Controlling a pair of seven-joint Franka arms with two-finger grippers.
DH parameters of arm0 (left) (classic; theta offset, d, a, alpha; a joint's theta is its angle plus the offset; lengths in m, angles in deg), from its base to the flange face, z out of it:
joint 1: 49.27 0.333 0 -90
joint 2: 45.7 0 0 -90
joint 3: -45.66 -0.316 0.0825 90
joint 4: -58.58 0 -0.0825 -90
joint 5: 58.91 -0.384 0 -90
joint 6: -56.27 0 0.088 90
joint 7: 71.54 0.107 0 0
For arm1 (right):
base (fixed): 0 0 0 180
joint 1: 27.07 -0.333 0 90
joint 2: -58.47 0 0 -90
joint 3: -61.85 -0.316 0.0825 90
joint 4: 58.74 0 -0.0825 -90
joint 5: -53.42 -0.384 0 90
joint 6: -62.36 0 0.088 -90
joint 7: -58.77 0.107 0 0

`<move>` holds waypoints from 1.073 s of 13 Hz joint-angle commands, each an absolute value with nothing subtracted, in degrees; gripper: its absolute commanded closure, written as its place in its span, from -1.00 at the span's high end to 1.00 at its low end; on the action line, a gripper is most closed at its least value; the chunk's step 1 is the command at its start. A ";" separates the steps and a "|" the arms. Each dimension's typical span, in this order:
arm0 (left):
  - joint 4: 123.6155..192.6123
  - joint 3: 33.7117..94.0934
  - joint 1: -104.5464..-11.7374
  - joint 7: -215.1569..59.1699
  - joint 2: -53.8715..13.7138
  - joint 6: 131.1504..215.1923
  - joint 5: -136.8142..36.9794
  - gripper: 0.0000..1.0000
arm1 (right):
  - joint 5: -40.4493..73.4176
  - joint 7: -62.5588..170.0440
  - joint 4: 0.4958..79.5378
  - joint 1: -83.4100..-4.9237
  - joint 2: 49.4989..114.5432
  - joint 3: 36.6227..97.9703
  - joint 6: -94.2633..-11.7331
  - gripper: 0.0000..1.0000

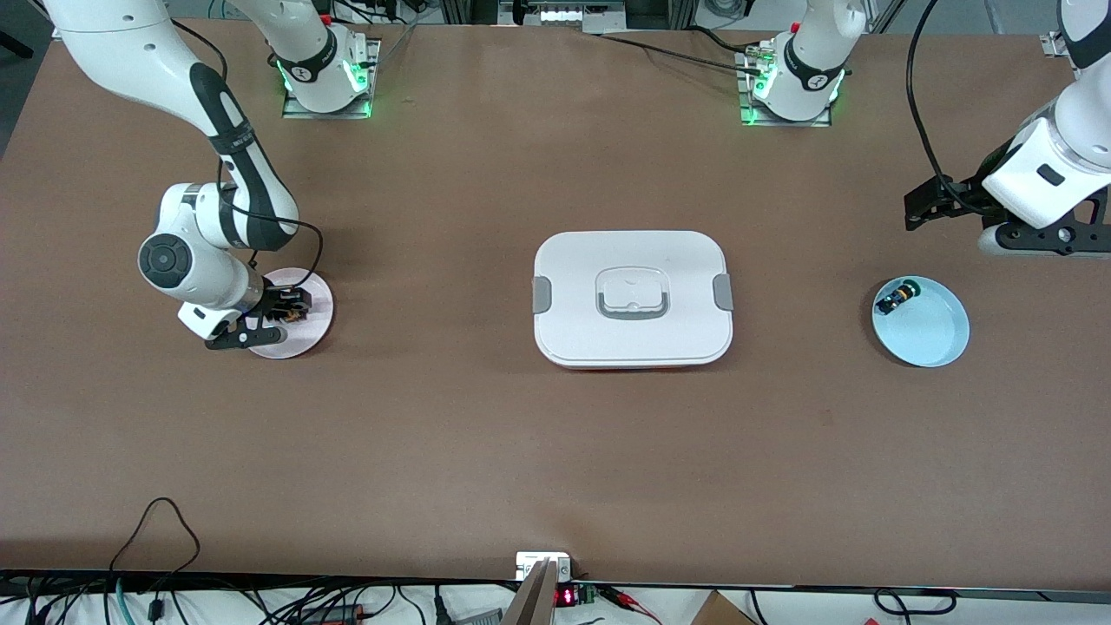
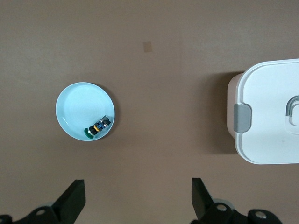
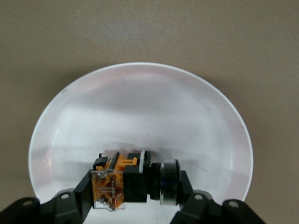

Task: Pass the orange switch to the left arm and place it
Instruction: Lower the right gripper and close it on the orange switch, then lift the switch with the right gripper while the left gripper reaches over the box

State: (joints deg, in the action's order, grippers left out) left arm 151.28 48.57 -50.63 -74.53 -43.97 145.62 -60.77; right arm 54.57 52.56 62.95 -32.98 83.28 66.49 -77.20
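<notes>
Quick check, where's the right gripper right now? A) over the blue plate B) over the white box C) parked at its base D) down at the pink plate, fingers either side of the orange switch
D: the right gripper is down in the pink plate, and the right wrist view shows its fingers flanking the orange switch; they already grip it.

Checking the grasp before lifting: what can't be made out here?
Front view: the right tool covers most of the orange switch.
Right wrist view: the switch's underside is hidden, so contact with the pink plate is unclear.
Front view: the left tool is partly hidden by its own wrist.
</notes>
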 commanded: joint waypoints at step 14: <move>149.55 48.83 -50.41 -74.18 -42.28 140.48 -45.92 1.00 | 42.72 33.93 43.92 -32.34 73.42 63.25 -51.64 -0.85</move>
State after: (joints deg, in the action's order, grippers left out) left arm 151.28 48.47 -50.63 -74.52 -43.70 142.79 -48.69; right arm 46.27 38.54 45.38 -33.04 74.36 63.82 -53.34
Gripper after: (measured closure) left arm 0.000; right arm 0.278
